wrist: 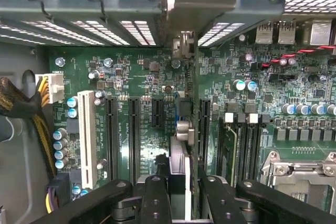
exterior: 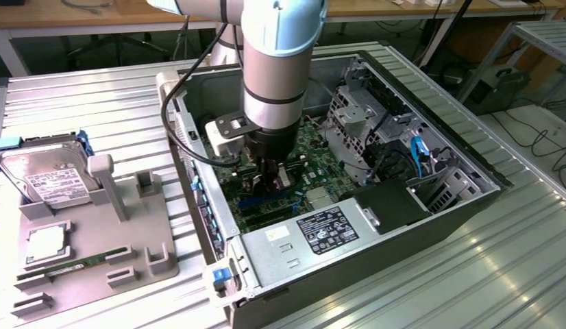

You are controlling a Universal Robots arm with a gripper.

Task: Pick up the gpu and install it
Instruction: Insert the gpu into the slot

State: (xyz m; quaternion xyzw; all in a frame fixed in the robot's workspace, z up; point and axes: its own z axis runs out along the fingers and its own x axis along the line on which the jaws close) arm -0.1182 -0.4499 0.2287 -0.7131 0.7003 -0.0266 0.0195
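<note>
The jaws grip the gpu edge-on at lower centre, its long axis apparently running along the motherboard slots.

No readable text: print on the power supply label and hard drive label too small.

Open computer case on ribbed metal bench. Grey holder tray beside it: hard drive, memory stick. Power supply inside the case.
</note>
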